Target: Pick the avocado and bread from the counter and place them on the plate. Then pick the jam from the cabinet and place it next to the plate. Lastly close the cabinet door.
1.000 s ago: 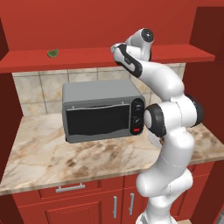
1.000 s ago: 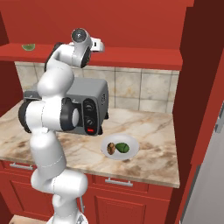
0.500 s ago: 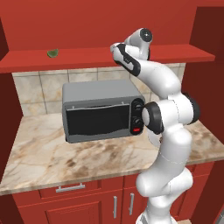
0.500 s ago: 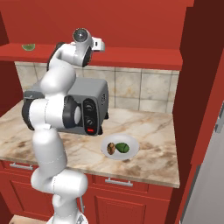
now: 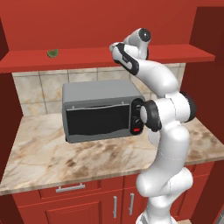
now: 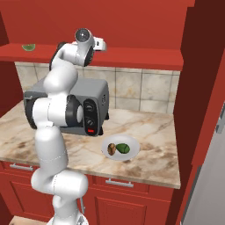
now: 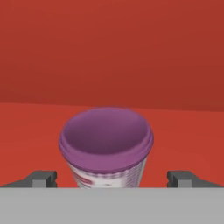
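The jam [image 7: 106, 146], a purple jar with a pale label, stands upright on the red shelf of the cabinet [image 6: 145, 56]. It sits just ahead of my gripper [image 7: 113, 179], between the two fingertips [image 7: 41, 178]. The jaws stand wide open, clear of the jar on both sides. From the right base view the gripper [image 6: 102, 44] reaches in at shelf height. On the counter [image 6: 154, 127] the plate [image 6: 132, 142] holds the tan bread [image 6: 112, 149] and, beside it, the dark green avocado [image 6: 123, 148].
A grey toaster oven [image 5: 100, 111] stands on the counter below the shelf, left of the plate. A pale green wedge [image 5: 53, 53] lies at the shelf's left end. A red side panel [image 6: 206, 88] stands at the right.
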